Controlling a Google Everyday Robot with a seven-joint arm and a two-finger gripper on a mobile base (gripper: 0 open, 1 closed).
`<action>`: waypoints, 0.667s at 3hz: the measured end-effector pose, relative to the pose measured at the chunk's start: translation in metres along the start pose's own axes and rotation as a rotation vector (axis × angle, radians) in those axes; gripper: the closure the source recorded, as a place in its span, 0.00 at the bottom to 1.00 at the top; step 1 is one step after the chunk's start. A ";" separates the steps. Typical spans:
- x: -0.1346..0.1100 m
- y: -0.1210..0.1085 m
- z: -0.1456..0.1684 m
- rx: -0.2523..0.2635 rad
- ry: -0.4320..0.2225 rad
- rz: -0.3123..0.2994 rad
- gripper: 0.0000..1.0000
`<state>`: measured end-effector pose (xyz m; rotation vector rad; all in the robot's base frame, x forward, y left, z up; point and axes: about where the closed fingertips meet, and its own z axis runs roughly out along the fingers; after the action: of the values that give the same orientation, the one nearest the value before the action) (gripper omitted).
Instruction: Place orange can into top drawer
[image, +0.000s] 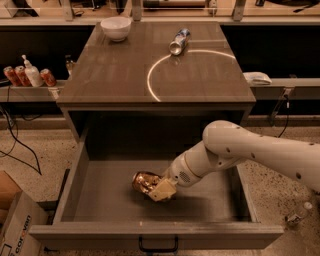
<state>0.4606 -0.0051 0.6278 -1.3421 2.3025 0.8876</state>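
The top drawer (100, 205) is pulled wide open below the counter, with a small black handle (158, 246) on its front panel. The orange can (143, 181) is shiny golden-brown and lies tilted low inside the drawer, near its middle. My gripper (159, 190) reaches down into the drawer from the right on a white arm (250, 152) and is opening at the can's right end. I cannot tell whether the can touches the drawer floor.
On the counter top (115, 75) stand a white bowl (116, 28) at the back left and a silver-and-blue can (179, 41) lying on its side. Small red cans (15, 76) and a white bottle (32, 74) sit on a left shelf. A cardboard box (12, 225) stands at the lower left.
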 end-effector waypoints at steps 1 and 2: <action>0.000 -0.007 0.000 0.027 0.013 0.041 0.57; 0.000 -0.005 0.001 0.023 0.014 0.039 0.34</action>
<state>0.4652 -0.0063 0.6248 -1.3020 2.3500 0.8632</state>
